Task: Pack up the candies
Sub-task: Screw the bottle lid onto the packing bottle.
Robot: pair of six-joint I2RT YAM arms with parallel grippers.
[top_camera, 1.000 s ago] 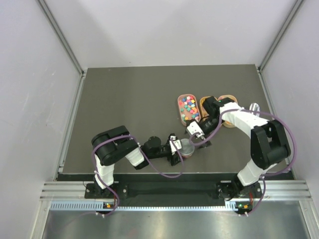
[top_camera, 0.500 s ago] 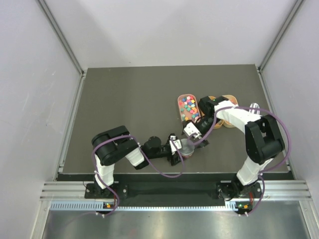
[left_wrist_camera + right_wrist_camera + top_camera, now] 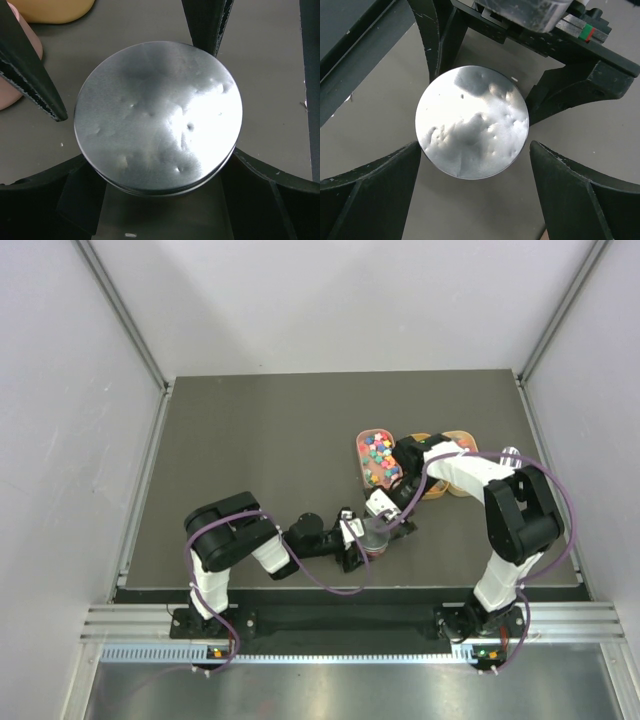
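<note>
The candies (image 3: 377, 453) are lying in an orange tray (image 3: 359, 452) just beyond the jar (image 3: 375, 536), which is sitting on the worktop (image 3: 250, 440) with a silver lid (image 3: 157, 115) covering its mouth. The left end effector (image 3: 157, 172) is grasping the jar's body beneath the lid. The right end effector (image 3: 472, 150) is straddling the lid, its fingers (image 3: 380, 185) spread at either edge; I cannot tell whether they are pinching. The step is probably opening the jar. It calls for centring on the lid, closing evenly and lifting straight, with the left bracing firmly.
</note>
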